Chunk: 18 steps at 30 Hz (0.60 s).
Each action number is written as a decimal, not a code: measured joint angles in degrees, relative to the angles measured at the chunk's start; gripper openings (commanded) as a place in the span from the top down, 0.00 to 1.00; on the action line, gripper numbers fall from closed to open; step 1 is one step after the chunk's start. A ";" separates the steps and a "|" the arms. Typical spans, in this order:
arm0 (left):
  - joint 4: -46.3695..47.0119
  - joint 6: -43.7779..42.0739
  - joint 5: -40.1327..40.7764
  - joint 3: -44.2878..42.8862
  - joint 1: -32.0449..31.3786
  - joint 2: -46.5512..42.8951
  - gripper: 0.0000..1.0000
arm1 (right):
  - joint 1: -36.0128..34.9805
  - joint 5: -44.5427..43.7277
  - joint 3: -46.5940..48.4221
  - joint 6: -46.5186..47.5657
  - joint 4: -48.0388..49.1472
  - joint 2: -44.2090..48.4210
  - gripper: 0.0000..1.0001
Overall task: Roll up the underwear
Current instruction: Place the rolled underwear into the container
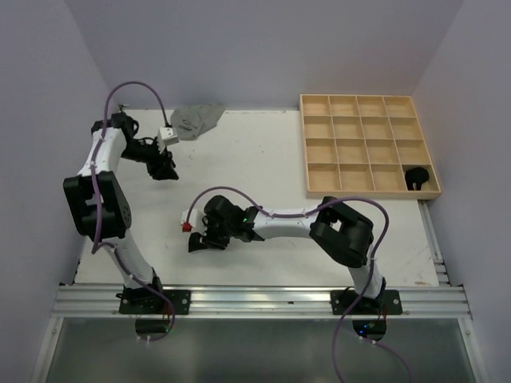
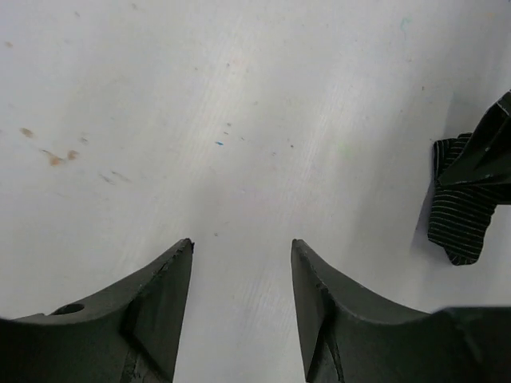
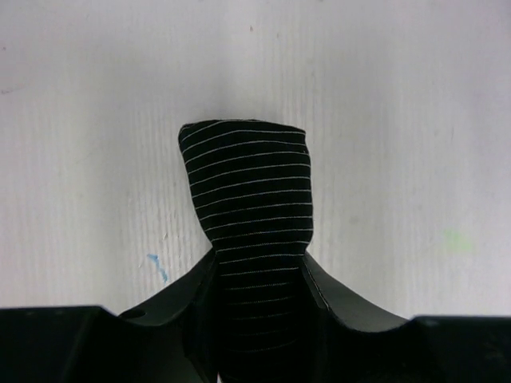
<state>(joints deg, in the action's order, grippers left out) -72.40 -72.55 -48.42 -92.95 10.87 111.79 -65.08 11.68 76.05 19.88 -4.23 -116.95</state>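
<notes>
Starting at the left: left end effector [image 1: 165, 168] [image 2: 242, 249] released, fingers [image 2: 164, 295] spread wide, nothing between them but bare white surface [image 1: 263, 155]. Just beyond it and slightly to its right, at the far edge of the surface, a plain grey brief [image 1: 196, 120], crumpled in a loose heap with no clear long axis. Off to its right in the left wrist view, well clear of the fingers, a bunched end of the striped black brief [image 2: 465, 209] [image 3: 251, 183], cut off by the frame edge. Further right and nearer the bases, right end effector [image 1: 204, 239] [image 3: 257, 262] clenched on that striped black brief, fingers narrowed to the width of the gathered cloth and pressing it on both sides. Long axis of the brief straight ahead of the end effector, out from between the fingers; pinched narrow at the grip, flaring to a broader rounded end lying on the surface in front; thin pale stripes crosswise to that axis. Far to the right, well apart from both end effectors, a wooden grid tray [image 1: 367, 102] with one black brief [image 1: 417, 177] bundled in its near right corner compartment.
</notes>
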 measured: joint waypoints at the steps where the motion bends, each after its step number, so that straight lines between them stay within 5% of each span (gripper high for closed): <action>1: 1.86 0.50 -1.33 1.16 0.39 -2.84 0.40 | 0.24 -0.17 -1.07 -1.64 0.00 0.92 1.00; 2: 4.35 1.25 -2.47 3.04 0.70 -6.08 0.37 | 0.50 -0.31 -2.38 -3.34 0.04 2.05 1.00; 5: 11.28 5.01 -5.84 8.61 1.51 -16.35 0.00 | 2.27 -2.40 -8.33 -9.29 0.52 6.91 1.00; 8: 18.93 12.31 -9.97 12.66 1.88 -25.09 0.00 | 5.49 -6.69 -15.10 -15.93 1.05 13.09 1.00; 11: 33.22 28.24 -12.11 16.59 1.81 -30.21 0.00 | 9.40 -11.74 -21.11 -21.88 1.49 20.04 1.00; 14: 44.57 44.37 -14.19 17.46 1.95 -30.45 0.00 | 13.22 -17.40 -26.23 -27.19 1.92 29.40 1.00; 18: 51.56 54.27 -23.04 16.37 2.01 -27.47 0.00 | 17.35 -23.56 -28.13 -32.00 1.42 42.49 1.00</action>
<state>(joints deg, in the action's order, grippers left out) -20.84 -18.28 -71.46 -76.58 12.88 84.31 -47.72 -11.88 47.92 -12.12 -2.81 -74.46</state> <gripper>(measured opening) 0.997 0.375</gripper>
